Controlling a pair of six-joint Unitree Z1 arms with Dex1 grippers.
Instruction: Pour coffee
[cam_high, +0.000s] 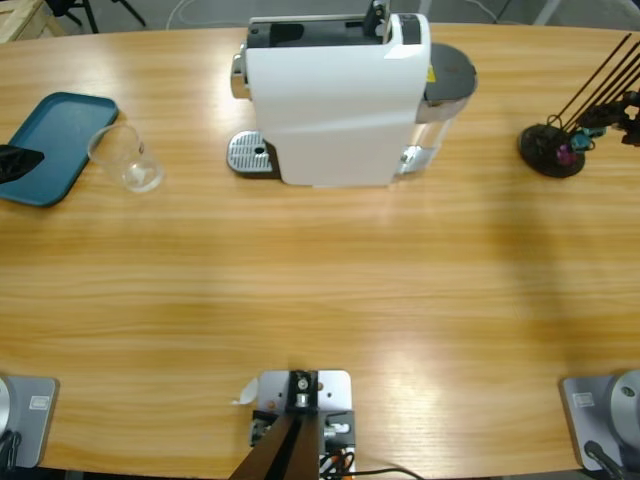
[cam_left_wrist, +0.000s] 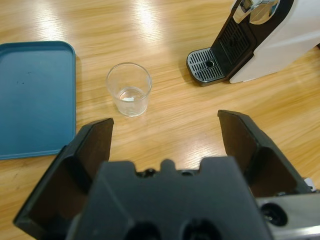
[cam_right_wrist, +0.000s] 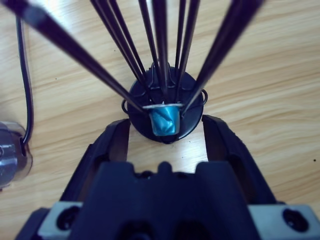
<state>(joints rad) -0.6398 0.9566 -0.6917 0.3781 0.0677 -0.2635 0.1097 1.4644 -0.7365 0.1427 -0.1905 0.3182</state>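
Wood table (cam_high: 320, 300), long and pale, carries everything. Left gripper (cam_left_wrist: 165, 135) hangs over it with its 2 jaws spread wide and nothing between them. Just beyond the jaws a glass (cam_left_wrist: 129, 89) stands upright on the bare wood, apart from the gripper. Its bottom looks clear, and no coffee can be made out in it. A blue tray (cam_left_wrist: 30, 95) lies just beside the glass, not touching it. Farther off is the machine (cam_left_wrist: 270, 35), with its drip grate (cam_left_wrist: 206, 65) facing the glass.

Right gripper (cam_right_wrist: 166, 131) also has its 2 jaws apart, gripping nothing. Between their tips, slightly beyond, a blue capsule (cam_right_wrist: 164, 119) sits in a black rack (cam_right_wrist: 165, 95), whose thin rods fan out toward the camera. A black cable (cam_right_wrist: 24, 85) runs along the wood on one side.

From above, the tray (cam_high: 60, 140) lies at the table's left edge, the glass (cam_high: 125, 158) just beside it. The machine (cam_high: 335, 95) stands at the far edge near the middle, its grate (cam_high: 250, 155) pointing toward the glass. The rack (cam_high: 552, 148) stands near the right edge, well apart from the machine.
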